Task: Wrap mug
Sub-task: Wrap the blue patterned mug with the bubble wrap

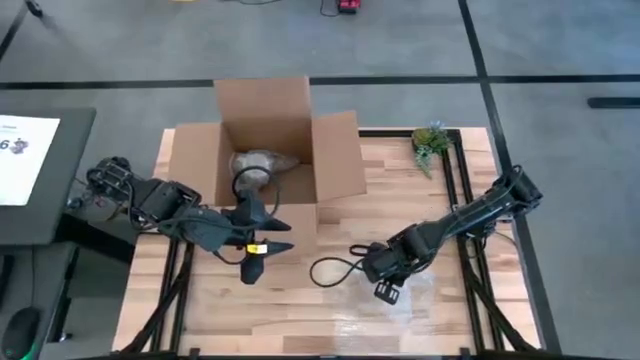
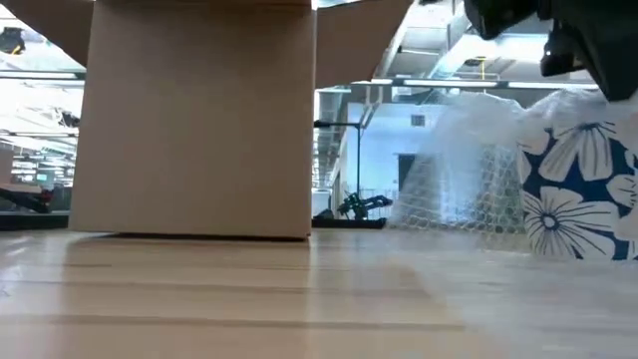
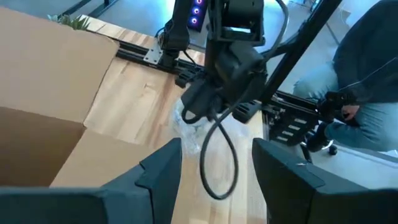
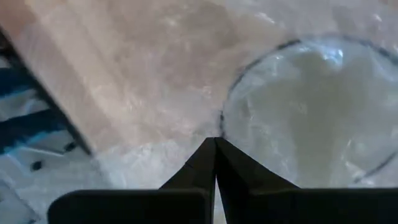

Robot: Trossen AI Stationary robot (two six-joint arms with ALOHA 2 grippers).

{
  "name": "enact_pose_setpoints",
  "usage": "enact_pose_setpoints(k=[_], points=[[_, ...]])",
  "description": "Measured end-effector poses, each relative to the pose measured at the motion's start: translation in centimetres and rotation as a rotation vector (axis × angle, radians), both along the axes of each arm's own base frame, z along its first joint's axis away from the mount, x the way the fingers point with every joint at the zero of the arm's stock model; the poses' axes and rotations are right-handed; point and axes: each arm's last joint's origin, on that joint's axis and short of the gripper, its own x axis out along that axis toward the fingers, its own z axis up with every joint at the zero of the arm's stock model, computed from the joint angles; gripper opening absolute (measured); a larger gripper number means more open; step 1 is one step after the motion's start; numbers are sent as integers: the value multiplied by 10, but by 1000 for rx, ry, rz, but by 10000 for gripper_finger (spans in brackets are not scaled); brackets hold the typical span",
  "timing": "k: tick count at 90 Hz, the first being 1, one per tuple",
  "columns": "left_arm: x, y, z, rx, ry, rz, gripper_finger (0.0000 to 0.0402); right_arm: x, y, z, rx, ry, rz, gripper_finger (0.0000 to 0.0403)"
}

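Note:
A blue mug with white flowers [image 2: 578,189] stands on the table in the low view, with clear bubble wrap [image 2: 469,170] over and around it. In the right wrist view I look down through the wrap onto the mug's round opening [image 4: 311,106]. My right gripper [image 4: 216,146] hangs shut just above the mug's rim, and in the high view it [image 1: 385,285] hides the mug. My left gripper [image 1: 280,237] waits open by the box's near wall, with nothing between its fingers [image 3: 165,168]. My right gripper comes from above, pointing down, and its shut fingertips [image 4: 208,155] meet on the bubble wrap right beside the mug's rim [image 4: 222,118]. In the low view the wrap rises toward the gripper. One layer or several, I cannot tell. The mug stays on the table.
An open cardboard box [image 1: 265,150] stands at the far left with a wrapped bundle [image 1: 258,162] inside. A small plant [image 1: 432,140] sits at the far right corner. A black cable loop [image 1: 330,270] lies between the arms. A person [image 3: 367,74] sits beyond the table.

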Motion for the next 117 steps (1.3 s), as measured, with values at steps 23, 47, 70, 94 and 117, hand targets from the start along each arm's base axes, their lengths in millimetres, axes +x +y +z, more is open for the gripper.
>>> enact_pose_setpoints(k=[23,47,70,94,117], points=[[0,-1,0,-25,6,-16,175,-2,-9,-10,-38,31,-43,0],[0,-1,0,-28,8,-21,175,-9,-13,16,-56,27,-51,0],[0,-1,0,-27,8,-21,175,-9,-21,2,-92,57,-59,0],[0,-1,0,-30,7,-20,175,-7,-33,-25,-104,38,-115,0],[1,-1,1,-45,-8,-17,175,-5,-38,-35,-92,19,-132,0]])
